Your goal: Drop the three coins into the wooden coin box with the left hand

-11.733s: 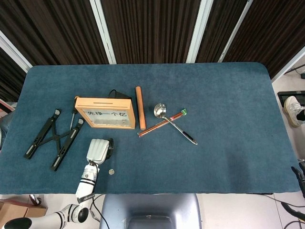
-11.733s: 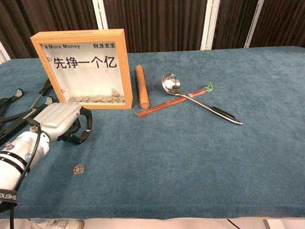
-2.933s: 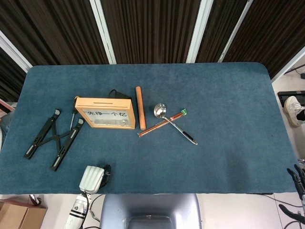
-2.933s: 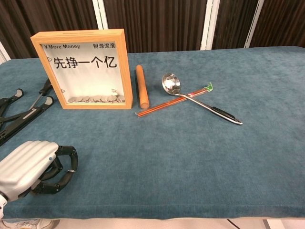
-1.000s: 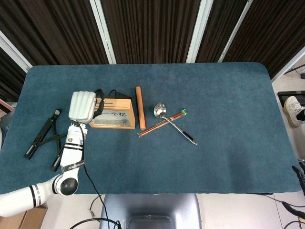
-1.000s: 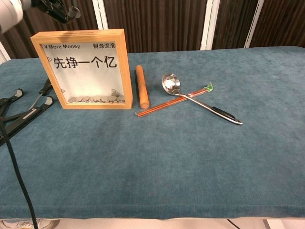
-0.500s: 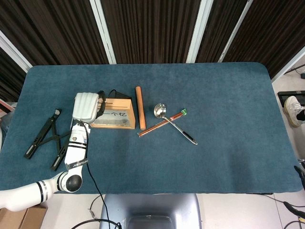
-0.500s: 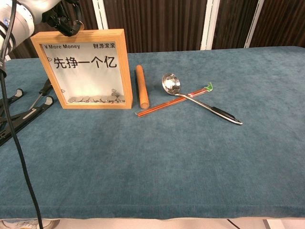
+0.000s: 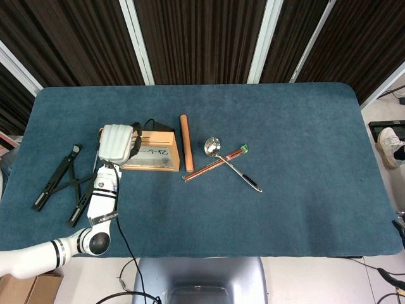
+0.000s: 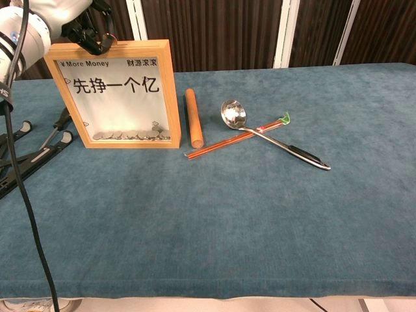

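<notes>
Inspection: left hand [image 9: 118,143] over wooden coin box [image 10: 123,91], left of frame.
We see fingers [image 10: 94,40] curled above its top edge; they hold a coin.

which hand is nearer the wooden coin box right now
Left. The left hand is over the top left corner of the wooden coin box, fingers curled at its upper edge. The right hand shows at the right edge of the head view.
</notes>
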Tool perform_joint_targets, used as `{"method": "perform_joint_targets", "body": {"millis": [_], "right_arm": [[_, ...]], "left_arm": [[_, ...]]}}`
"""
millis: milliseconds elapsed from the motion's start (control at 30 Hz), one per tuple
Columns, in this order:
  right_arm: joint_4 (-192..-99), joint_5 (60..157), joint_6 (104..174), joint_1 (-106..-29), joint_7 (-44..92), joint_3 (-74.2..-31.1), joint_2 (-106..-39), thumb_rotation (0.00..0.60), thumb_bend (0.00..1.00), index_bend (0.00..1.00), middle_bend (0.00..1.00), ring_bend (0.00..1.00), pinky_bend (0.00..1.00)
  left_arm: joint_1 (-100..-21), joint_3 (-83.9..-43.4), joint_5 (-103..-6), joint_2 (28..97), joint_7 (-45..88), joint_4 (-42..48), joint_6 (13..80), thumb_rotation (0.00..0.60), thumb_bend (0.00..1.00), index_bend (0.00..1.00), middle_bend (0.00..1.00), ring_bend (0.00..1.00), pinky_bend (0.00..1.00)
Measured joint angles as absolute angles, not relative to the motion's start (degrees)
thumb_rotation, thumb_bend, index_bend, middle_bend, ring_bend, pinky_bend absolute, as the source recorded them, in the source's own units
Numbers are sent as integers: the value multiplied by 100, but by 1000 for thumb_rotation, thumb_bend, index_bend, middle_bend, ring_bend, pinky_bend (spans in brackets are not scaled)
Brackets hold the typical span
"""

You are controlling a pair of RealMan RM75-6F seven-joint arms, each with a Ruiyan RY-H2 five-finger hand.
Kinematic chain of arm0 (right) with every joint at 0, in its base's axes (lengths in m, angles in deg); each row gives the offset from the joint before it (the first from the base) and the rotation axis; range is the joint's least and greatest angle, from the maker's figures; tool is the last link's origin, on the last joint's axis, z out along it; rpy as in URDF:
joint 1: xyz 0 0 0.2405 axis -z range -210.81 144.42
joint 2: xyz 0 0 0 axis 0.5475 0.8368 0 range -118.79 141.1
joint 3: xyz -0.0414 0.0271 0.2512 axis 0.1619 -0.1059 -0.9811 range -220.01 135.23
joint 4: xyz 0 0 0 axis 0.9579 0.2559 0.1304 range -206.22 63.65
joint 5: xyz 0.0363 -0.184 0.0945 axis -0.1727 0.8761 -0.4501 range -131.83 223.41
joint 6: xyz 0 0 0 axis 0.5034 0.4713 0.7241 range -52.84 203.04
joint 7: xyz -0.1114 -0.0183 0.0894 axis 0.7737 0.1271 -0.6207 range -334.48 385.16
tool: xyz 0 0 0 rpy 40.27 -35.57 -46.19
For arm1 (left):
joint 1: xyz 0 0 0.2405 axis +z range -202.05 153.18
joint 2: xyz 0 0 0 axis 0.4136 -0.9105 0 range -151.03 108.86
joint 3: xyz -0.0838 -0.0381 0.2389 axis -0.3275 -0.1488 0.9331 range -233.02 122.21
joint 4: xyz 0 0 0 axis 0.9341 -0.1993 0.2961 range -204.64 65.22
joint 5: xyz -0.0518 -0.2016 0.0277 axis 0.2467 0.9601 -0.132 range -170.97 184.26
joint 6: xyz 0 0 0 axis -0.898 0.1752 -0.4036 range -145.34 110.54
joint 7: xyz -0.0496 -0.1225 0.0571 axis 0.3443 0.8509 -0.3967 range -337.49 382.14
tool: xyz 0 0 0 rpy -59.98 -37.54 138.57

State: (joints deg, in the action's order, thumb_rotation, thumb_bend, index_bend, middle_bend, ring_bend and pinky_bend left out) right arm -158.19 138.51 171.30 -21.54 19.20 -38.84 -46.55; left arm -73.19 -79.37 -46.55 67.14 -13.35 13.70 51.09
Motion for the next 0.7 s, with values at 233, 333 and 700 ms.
{"method": "perform_joint_targets", "body": {"millis": [233, 333, 700], "right_arm": [[-15832, 13853, 17124, -2156, 1941, -3885, -4657, 600, 207, 0, 0, 0, 0], [-15833, 13845, 17122, -2155, 1947, -3888, -4659, 600, 208, 0, 0, 0, 0], [-15823, 13841, 17135, -2149, 1926, -3899, -4654, 600, 208, 0, 0, 0, 0]], "left_arm": [[-7333, -7903, -4623, 6692, -1314, 1368, 5134, 600, 448, 438, 1000, 1000, 1000], [-7336, -7895, -4622, 6682, -1306, 1372, 5150, 600, 449, 312, 1000, 1000, 1000], [-7308, -7852, -4707, 6534, -1247, 1668, 5303, 600, 432, 220, 990, 996, 1000]]}}
